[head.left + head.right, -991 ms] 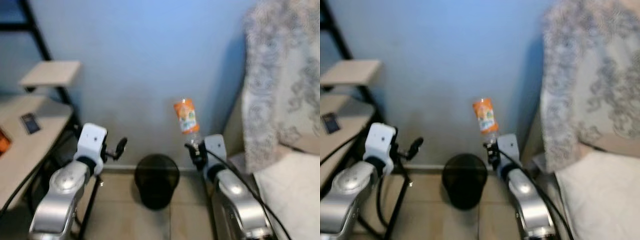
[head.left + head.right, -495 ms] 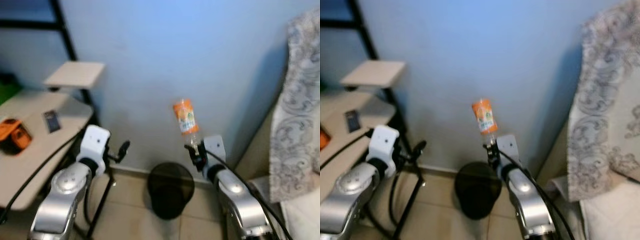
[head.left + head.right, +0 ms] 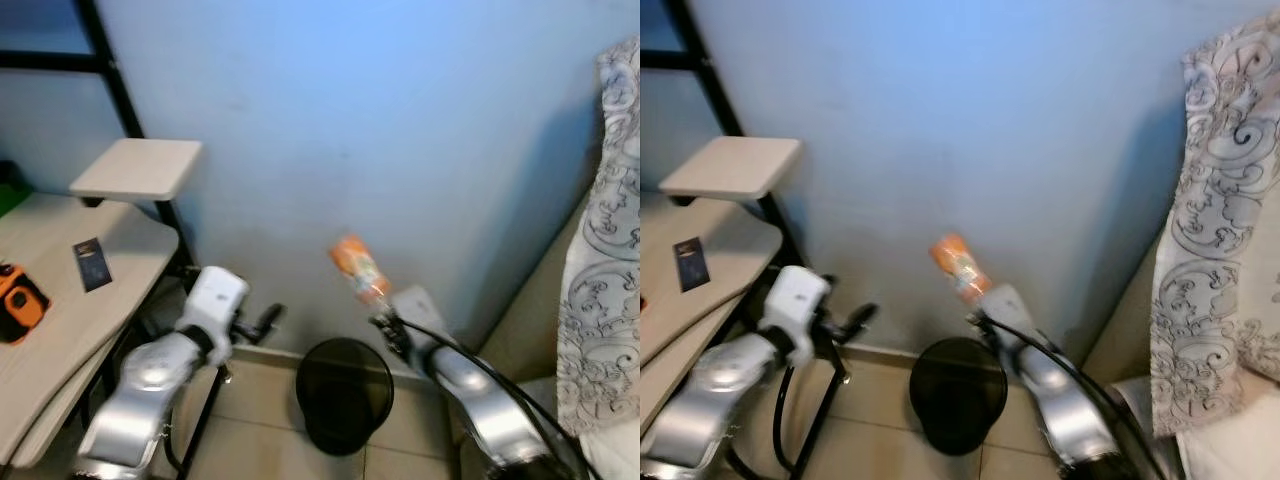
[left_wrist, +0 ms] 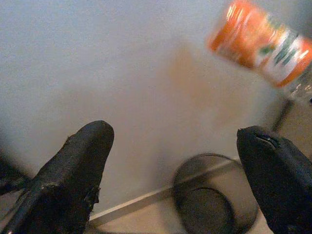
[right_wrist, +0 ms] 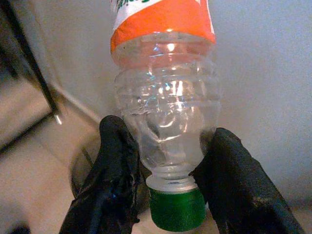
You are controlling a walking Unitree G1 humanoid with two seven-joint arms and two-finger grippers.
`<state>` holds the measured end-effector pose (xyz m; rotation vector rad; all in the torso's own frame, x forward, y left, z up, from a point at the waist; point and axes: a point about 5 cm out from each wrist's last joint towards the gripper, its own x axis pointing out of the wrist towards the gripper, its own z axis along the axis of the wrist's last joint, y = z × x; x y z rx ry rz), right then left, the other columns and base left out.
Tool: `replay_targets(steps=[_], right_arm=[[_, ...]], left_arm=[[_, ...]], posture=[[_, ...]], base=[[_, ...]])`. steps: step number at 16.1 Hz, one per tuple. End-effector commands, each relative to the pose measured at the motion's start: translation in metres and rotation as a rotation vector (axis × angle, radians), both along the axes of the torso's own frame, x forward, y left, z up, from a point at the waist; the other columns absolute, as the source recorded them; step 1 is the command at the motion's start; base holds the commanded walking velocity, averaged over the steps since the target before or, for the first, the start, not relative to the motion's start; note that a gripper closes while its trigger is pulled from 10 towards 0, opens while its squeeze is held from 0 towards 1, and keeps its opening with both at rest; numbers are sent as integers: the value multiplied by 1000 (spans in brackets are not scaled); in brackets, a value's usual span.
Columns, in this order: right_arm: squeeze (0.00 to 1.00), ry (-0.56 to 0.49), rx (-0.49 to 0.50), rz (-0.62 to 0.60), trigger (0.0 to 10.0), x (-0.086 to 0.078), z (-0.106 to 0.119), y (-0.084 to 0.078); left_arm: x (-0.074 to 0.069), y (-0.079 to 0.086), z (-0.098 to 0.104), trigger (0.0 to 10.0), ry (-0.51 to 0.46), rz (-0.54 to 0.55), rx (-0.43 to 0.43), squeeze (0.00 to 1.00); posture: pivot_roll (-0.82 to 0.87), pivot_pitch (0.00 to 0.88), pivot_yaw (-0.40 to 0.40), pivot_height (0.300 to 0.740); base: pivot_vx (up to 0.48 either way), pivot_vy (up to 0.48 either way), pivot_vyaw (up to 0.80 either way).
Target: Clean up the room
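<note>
Blue wall (image 3: 400, 130) runs across the far side of the scene, meeting a tiled floor (image 3: 250, 420) below. Patterned grey-and-white fabric (image 3: 600, 260) hangs at the right edge. On the left, a pale wooden desk (image 3: 60, 300) on a black frame carries a small raised shelf (image 3: 138, 168) at its far corner, with a dark card (image 3: 90, 264) lying flat on the desktop and an orange-and-black object (image 3: 18, 300) near the left edge.

Between the two silver arms, a black mesh wastebasket (image 3: 345, 395) stands on the floor against the wall. The right gripper (image 5: 168, 170) is raised just above and to the right of the basket, its black fingers (image 5: 117, 170) clamped on the neck of a clear plastic bottle (image 3: 358, 268) with an orange label. The bottle is held cap-end down, its green cap (image 5: 176, 209) sitting between the fingertips, and its body tilts up and to the left, above the basket's rim.

The left gripper (image 4: 175, 170) is held out to the left of the basket, pointing toward the wall, its two fingers (image 4: 73, 170) spread wide apart and holding nothing.
</note>
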<state>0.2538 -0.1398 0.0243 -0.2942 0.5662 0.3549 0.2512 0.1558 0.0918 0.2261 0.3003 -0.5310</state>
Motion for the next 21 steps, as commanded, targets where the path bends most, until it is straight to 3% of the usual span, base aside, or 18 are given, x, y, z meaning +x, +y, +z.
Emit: replay_targets(steps=[1, 3, 4, 5, 8, 10, 13, 18, 19, 21], right_arm=[[0, 13, -1, 34, 10000, 2, 1, 7], [0, 83, -52, 80, 10000, -3, -12, 7], [0, 117, -77, 90, 10000, -4, -19, 7], [0, 147, -137, 94, 10000, -3, -31, 6], [0, 177, -174, 89, 10000, 8, -39, 12], [0, 172, -189, 99, 10000, 20, -38, 21], [0, 163, -223, 126, 10000, 30, -36, 28], [0, 131, -263, 133, 10000, 40, -32, 31], [518, 122, -264, 123, 10000, 42, -30, 30], [1000, 126, -236, 120, 10000, 44, -29, 34]], left_arm=[[3, 4, -1, 10000, -8, -7, 30, 0], [5, -3, 0, 10000, -10, -49, 28, 0], [0, -8, -3, 10000, 6, -129, 41, 0], [-9, -14, -6, 10000, 3, -297, 107, 0], [-19, -16, -10, 10000, 41, -519, 200, 0], [-15, -7, -13, 10000, 53, -564, 283, 0], [-3, 2, -9, 10000, 31, -556, 330, 0], [1, 5, -8, 10000, 26, -562, 333, 0], [2, 6, -8, 10000, 26, -561, 333, 0], [2, 7, -8, 10000, 27, -560, 333, 0]], posture=[[-30, 0, 20, 740], [-23, 0, 16, 740], [-22, 0, 15, 740], [-20, 0, 13, 740], [-18, 0, 10, 740], [-15, 0, 5, 740], [-15, 0, 0, 740], [-16, 0, -4, 740], [-15, 0, -4, 740], [-15, 0, -3, 740]], base=[[304, 0, 0], [294, 0, 0], [0, 0, 0], [0, 0, 0], [0, 0, 0], [0, 0, 0], [0, 0, 0], [0, 0, 0], [0, 0, 0], [0, 0, 0]])
